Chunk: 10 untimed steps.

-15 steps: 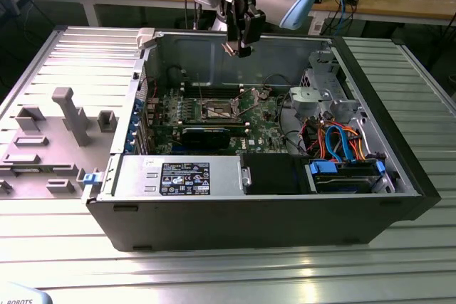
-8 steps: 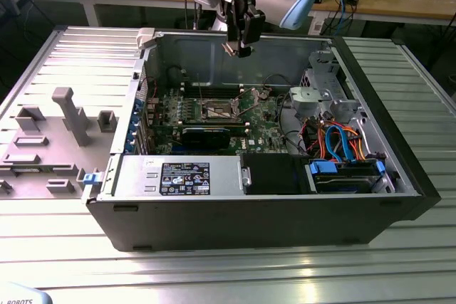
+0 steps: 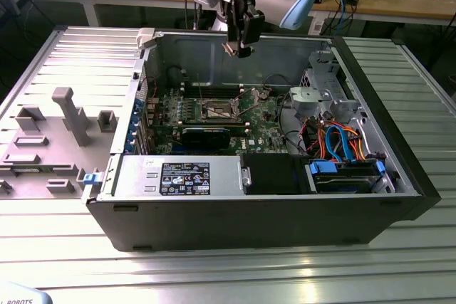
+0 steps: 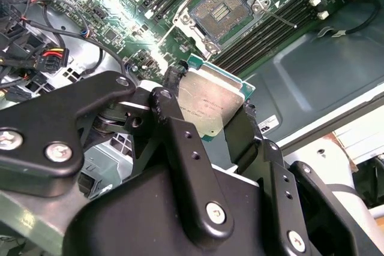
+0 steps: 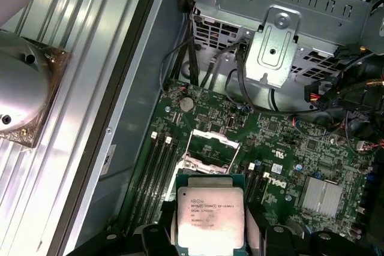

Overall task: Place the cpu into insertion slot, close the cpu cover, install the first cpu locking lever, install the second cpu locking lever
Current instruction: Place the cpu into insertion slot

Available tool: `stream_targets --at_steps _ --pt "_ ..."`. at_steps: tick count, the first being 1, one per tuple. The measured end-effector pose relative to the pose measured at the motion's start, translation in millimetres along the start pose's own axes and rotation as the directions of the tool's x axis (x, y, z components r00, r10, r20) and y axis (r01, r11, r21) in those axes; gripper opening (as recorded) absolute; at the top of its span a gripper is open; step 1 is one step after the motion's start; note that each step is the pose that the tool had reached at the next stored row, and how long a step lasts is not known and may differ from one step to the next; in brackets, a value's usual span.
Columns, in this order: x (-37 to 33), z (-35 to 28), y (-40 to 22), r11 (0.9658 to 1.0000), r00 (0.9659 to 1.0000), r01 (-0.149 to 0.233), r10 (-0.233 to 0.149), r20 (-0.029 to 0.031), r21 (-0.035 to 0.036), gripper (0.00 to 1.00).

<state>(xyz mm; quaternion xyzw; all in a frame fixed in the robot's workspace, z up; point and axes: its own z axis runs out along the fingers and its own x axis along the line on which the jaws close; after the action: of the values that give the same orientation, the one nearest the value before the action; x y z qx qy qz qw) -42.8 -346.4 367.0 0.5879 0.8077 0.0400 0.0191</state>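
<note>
Ribbed grey metal table (image 3: 214,275), cluttered wooden workbench (image 3: 420,6) behind

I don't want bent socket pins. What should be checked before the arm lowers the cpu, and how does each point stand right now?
1. Grip on the cpu: ok. The gripper clamps it on two opposite edges, metal top facing the wrist cameras.
2. Access to the insertion slot: ok. Its dark centre shows bare in the second wrist view.
3. Nothing lying in the slot: ok.
4. The cpu cover swung fully back: cannot tell.
5. Chip squared up with the slot: cannot tell. It hangs above the open case, apart from the slot.
</note>
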Motion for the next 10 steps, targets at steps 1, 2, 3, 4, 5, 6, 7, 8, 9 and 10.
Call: stream_targets --at_steps 1,2,3,4,5,6,7,8,9,10 --pt "0.0 0.0 0.0 1.0 1.0 -0.002 0.002 0.0002 0.0 0.54" --pt "0.0 0.0 0.0 1.0 1.0 -0.003 0.003 0.0003 0.0 0.54" --pt "0.0 0.0 0.0 1.0 1.0 -0.005 0.005 0.0005 0.0 0.54" --pt "0.0 0.1 0.0 1.0 1.0 -0.006 0.006 0.0006 -0.0001 0.54" --pt "0.0 0.0 0.0 1.0 1.0 -0.007 0.007 0.0007 -0.0001 0.54" --pt "0.0 0.0 0.0 1.0 1.0 -0.008 0.008 0.0008 -0.0001 0.54" --pt "0.0 0.0 0.0 1.0 1.0 -0.009 0.009 0.0009 -0.0001 0.54" --pt "0.0 0.0 0.0 0.9999 0.9999 -0.011 0.011 0.001 -0.0001 0.54" --pt "0.0 0.1 0.0 0.9999 0.9999 -0.012 0.012 0.0011 -0.0001 0.54" --pt "0.0 0.1 0.0 0.9999 0.9999 -0.013 0.013 0.0011 -0.0002 0.54"
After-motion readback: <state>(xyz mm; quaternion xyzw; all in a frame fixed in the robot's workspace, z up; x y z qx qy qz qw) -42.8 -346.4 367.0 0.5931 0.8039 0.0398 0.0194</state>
